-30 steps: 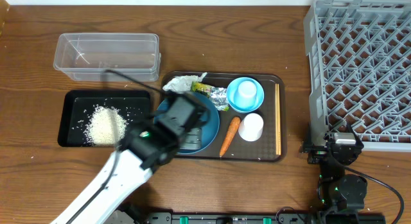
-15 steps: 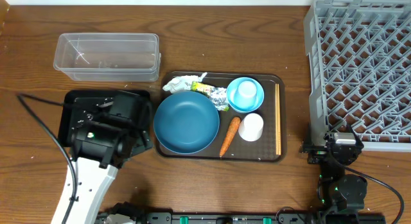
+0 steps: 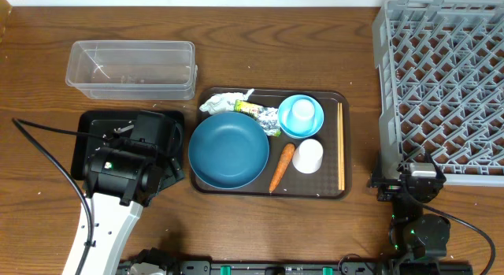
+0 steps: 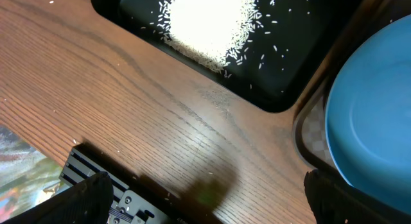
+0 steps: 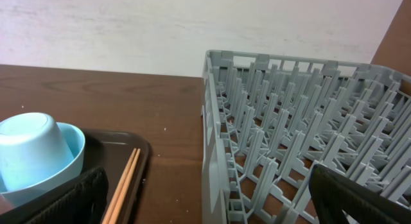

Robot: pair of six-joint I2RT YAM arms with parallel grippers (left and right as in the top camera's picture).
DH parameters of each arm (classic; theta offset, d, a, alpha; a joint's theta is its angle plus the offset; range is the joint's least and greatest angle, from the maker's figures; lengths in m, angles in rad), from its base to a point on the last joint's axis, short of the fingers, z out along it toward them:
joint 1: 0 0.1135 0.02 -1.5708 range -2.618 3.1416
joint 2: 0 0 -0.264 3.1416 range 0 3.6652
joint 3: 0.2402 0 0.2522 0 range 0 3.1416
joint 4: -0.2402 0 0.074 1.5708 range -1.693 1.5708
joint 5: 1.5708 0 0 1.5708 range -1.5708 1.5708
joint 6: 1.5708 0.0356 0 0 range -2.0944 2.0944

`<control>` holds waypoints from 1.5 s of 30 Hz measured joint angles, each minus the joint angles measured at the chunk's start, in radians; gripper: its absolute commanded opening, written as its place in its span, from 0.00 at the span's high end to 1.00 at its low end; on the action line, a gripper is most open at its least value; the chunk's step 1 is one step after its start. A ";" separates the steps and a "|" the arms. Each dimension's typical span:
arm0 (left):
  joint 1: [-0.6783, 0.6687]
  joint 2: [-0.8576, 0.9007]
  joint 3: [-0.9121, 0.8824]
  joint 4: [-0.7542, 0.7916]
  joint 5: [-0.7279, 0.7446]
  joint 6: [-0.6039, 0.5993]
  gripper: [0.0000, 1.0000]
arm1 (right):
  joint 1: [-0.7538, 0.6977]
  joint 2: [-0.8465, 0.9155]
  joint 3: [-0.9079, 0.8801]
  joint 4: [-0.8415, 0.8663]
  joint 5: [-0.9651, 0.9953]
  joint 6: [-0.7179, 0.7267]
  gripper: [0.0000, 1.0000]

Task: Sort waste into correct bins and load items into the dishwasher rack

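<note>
My left gripper (image 3: 135, 155) hangs over the black tray (image 3: 96, 122) and hides the rice from overhead. In the left wrist view the rice heap (image 4: 209, 24) lies in the black tray (image 4: 302, 54), and the open, empty left gripper (image 4: 205, 201) is above bare wood beside the dark-blue bowl (image 4: 376, 121). On the brown serving tray (image 3: 331, 190) lie the dark-blue bowl (image 3: 228, 149), carrot (image 3: 281, 166), white cup (image 3: 308, 156), light-blue bowl (image 3: 300, 116), chopsticks (image 3: 340, 145), paper (image 3: 223, 102) and foil wrapper (image 3: 266, 117). My right gripper (image 3: 409, 183) is open by the rack (image 3: 441, 78).
The clear tub (image 3: 130, 68) stands behind the black tray. The right wrist view shows the rack's wall (image 5: 215, 121), the chopsticks (image 5: 125, 182) and the light-blue bowl (image 5: 38, 153). The table's front edge and a black rail (image 4: 128, 198) are near the left gripper.
My left arm has swung left from over the dark-blue bowl to over the black tray, now covering the rice from overhead. The right arm has not moved.
</note>
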 measured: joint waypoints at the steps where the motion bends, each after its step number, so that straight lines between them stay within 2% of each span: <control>1: 0.000 0.000 0.000 0.000 0.000 0.000 0.02 | 0.000 0.000 0.000 0.001 -0.001 0.000 0.01; 6: 0.000 0.000 0.000 0.000 0.000 0.000 0.02 | 0.000 0.000 0.000 0.004 -0.131 0.086 0.01; 14: 0.000 0.000 0.000 0.000 0.000 0.000 0.02 | 0.000 0.000 0.000 0.034 -0.742 0.603 0.01; 19: 0.000 0.000 0.000 0.000 0.000 0.000 0.02 | 0.000 0.000 0.000 0.132 -0.892 0.821 0.01; 22: 0.000 0.000 0.000 0.000 0.001 0.000 0.02 | 0.000 0.000 0.000 0.227 -0.955 0.880 0.01; 25: 0.000 0.000 0.000 0.000 0.001 0.000 0.02 | 0.000 0.000 0.002 0.248 -1.001 0.917 0.01; 28: 0.000 0.000 0.000 0.000 0.001 0.000 0.02 | 0.000 0.006 0.028 0.233 -1.024 0.921 0.01; 32: 0.000 0.000 0.000 0.000 0.001 0.000 0.02 | 0.000 0.069 0.131 0.099 -1.036 0.859 0.01; 41: 0.000 0.001 0.000 0.000 0.002 0.000 0.02 | 0.001 0.430 0.487 -0.272 -0.990 0.552 0.01; 45: 0.000 0.001 0.000 0.000 0.002 0.000 0.02 | 0.048 0.589 0.659 -0.478 -0.850 0.422 0.01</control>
